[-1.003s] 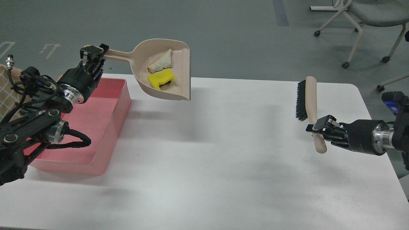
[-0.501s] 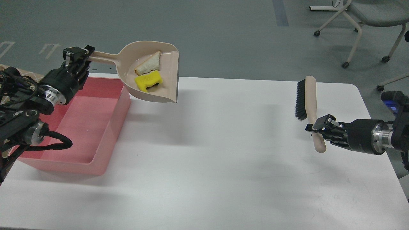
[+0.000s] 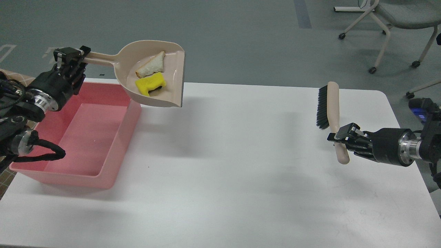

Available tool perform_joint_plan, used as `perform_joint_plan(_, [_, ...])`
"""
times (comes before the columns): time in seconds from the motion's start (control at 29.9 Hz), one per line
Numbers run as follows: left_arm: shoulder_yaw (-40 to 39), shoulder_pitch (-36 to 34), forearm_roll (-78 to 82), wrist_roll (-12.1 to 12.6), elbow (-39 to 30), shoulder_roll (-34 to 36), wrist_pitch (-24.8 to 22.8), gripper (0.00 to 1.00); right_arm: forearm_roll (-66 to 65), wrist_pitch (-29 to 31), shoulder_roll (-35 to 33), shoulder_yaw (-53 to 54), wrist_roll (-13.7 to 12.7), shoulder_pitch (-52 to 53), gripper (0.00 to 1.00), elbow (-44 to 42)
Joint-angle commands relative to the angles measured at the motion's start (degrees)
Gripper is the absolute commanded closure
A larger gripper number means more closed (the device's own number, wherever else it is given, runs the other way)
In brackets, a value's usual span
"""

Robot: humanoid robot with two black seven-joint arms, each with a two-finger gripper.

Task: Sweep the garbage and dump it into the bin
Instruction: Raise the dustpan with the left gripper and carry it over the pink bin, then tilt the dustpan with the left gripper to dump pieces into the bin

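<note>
Dustpan held over bin corner, brush held at right.
Left pincer (image 3: 70, 55) clamped on dustpan (image 3: 151, 74) handle; bread slice (image 3: 150, 64) and sponge chunk (image 3: 150, 83) lie inside it, above pink bin's (image 3: 113, 156) far right rim. Right pincer (image 3: 339, 136) clamped on brush (image 3: 330, 110) near table (image 3: 241, 165) right edge; middle of table bare.

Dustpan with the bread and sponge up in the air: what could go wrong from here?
The dustpan hangs mostly beside the pink bin, its open lip over the table. If the left gripper tips it now, the bread slice and yellow sponge chunk may land outside the bin.
</note>
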Motion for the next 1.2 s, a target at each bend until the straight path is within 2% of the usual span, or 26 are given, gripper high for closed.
perform_joint_plan(0.0, [0.1,0.4,0.0,-1.2,0.2,1.0,-0.5,1.00,-0.1,0.0,0.2,0.1,0.0,0.1,0.97,-0.4])
perform_joint_plan(0.53, [0.1,4.6,0.1,-8.4,3.0,8.0,-3.5,1.00,-0.1,0.0,1.7,0.0,-0.1,0.4,0.97,-1.9])
perform_joint_plan(0.7, [0.2,5.3,0.1,-8.4,4.1,9.5,-5.3,1.00,-0.1,0.0,1.7,0.0,-0.1,0.4,0.97,-2.0])
perform_joint_plan(1.07, [0.9,6.9,0.4,-8.4,5.2,13.8,-5.6,1.00,-0.1,0.0,1.7,0.0,0.0,0.4,0.97,-1.9])
perform_joint_plan(1.17, [0.9,7.0,0.3,-8.4,6.3,15.1,-7.2,1.00,-0.1,0.0,1.7,0.0,0.0,0.4,0.97,-2.0])
